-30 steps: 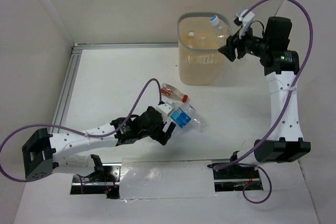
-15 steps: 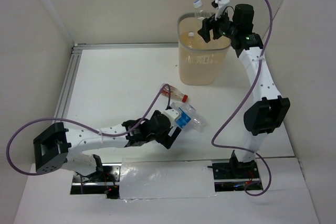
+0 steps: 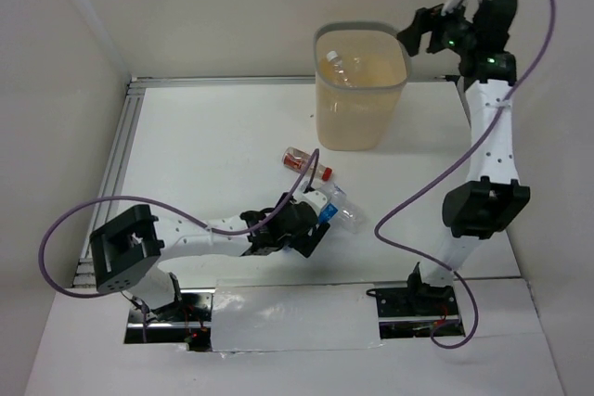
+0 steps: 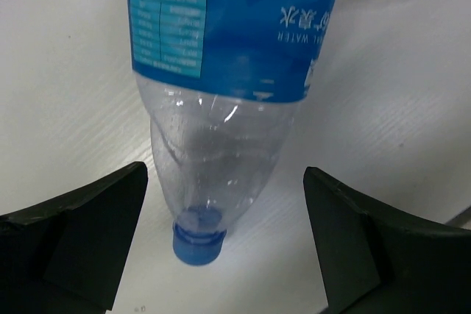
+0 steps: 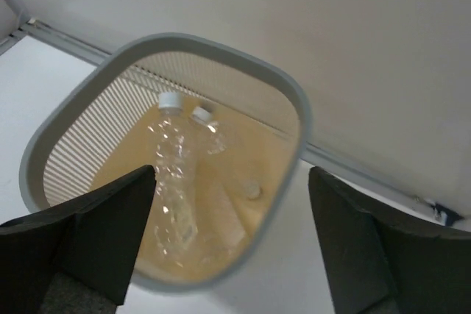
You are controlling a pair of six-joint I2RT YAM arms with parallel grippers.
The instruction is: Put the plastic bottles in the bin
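Now the left gripper [image 4: 224,189], jaws wide, straddles the blue-labelled bottle [image 4: 228,27] on the table [image 4: 66,108]; closing on its neck comes next. The right gripper [image 5: 232,182] hangs open, empty, up near the bin [image 5: 296,115]

Looks like a robotics lab test cell to me, definitely not anyone's home or kitchen. You've got two white arms, left arm [image 3: 209,234] and right arm [image 3: 492,146], bolted at the near edge of a bare white table [image 3: 204,136], which is boxed in by plain white panels [image 3: 186,6] with an aluminium rail [image 3: 223,81] along the back and left edge. Loose purple cables [image 3: 432,178] loop off both arms, and the only props are a beige bin [image 3: 357,122] and some plastic bottles [image 3: 306,163], so it's a staged setup.
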